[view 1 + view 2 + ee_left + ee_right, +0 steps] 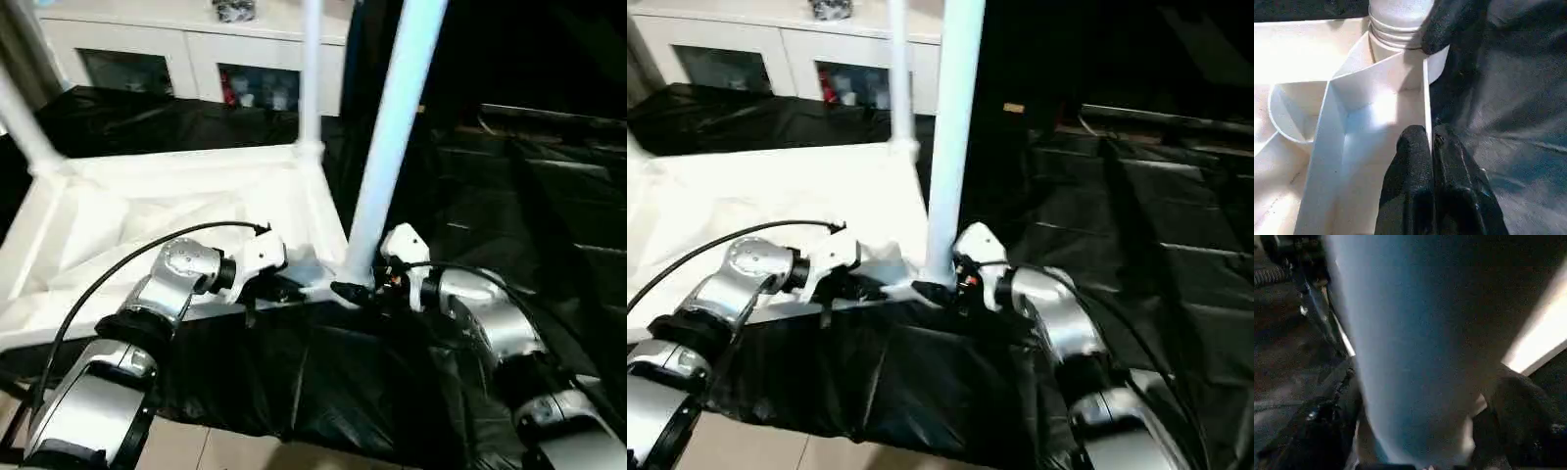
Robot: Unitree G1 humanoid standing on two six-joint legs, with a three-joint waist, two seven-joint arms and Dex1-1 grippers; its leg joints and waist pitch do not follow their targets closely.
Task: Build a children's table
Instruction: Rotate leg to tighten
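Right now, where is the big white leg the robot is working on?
In the left eye view, the near leg stands upright in the tabletop's near right corner socket, between the left gripper and right gripper, with the right gripper's fingers around its base.

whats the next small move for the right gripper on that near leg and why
Probably keep turning the near leg down into its corner socket. The right gripper clasps the leg's base, threads still show above the socket, and the left gripper pinches the tabletop rim to steady it.
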